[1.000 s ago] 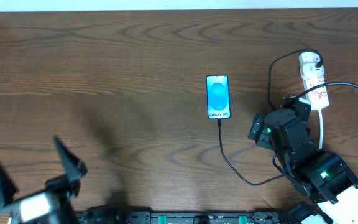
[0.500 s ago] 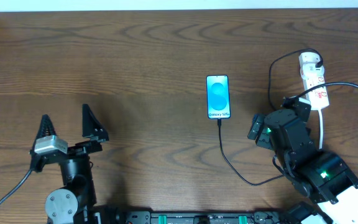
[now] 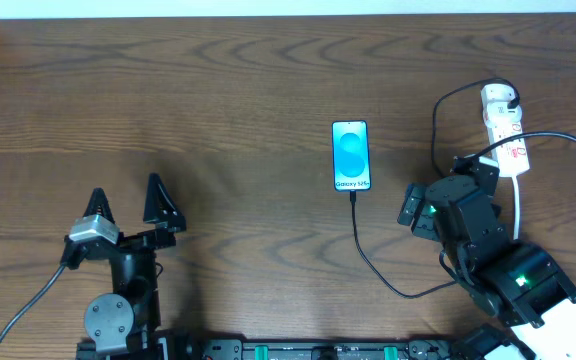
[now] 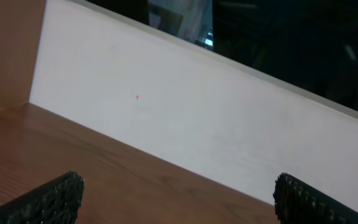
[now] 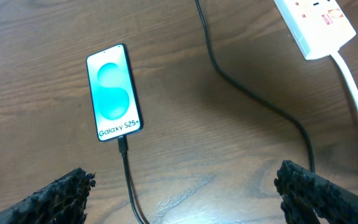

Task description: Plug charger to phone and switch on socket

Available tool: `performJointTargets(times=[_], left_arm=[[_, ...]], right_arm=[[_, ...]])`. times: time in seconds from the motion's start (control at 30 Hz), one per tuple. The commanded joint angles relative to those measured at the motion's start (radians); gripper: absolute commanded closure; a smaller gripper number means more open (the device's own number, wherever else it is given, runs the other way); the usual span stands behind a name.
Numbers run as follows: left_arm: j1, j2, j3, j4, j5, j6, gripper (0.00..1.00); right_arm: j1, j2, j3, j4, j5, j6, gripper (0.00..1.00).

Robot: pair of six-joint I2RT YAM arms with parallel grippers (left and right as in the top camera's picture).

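On the worktop, in the overhead view, the phone lay face up near the middle. The charger ran from the phone's near short edge in a curve that passed under my right arm. The socket lay at the far right. My right gripper hovered wide open and empty near the socket's near end, close to its white cord. My left gripper, just as wide and empty, stood well apart at the left. I judged the main risk to be my right arm snagging the slack cable on any sweep and dragging the phone or pulling the tip out. In the left wrist view I saw only bare wood, a white wall, dark glass above it and my finger ends, so that arm could not check anything. In the right wrist view the connector met the phone's lower edge and looked seated, though I could not tell how deeply. Only the socket's end with its red markings showed, so I could not tell whether a switch was on. With my fingers spread so broadly, a press there could push the socket aside or hit the wrong switch.
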Motion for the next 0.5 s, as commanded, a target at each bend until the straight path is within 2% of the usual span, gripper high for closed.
performJointTargets(times=[0.0, 0.17, 0.3, 0.4, 0.47], left_arm=[[0.003, -0.044, -0.037, -0.011, 0.025, -0.018, 0.02], [0.003, -0.137, -0.098, -0.008, 0.017, -0.029, 0.02], [0.003, -0.143, -0.13, 0.009, 0.009, -0.035, 0.02], [0.003, -0.143, -0.155, 0.017, 0.008, -0.034, 0.02], [0.003, -0.143, -0.18, 0.031, -0.027, -0.034, 0.02]], right_arm=[[-0.005, 0.0, 0.013, -0.006, 0.016, -0.032, 0.06], [-0.005, 0.0, 0.013, -0.018, 0.016, -0.032, 0.07], [-0.005, 0.0, 0.013, -0.027, 0.016, -0.031, 0.07], [-0.005, 0.0, 0.013, -0.032, 0.016, -0.031, 0.17], [-0.005, 0.0, 0.013, -0.031, 0.016, -0.031, 0.33]])
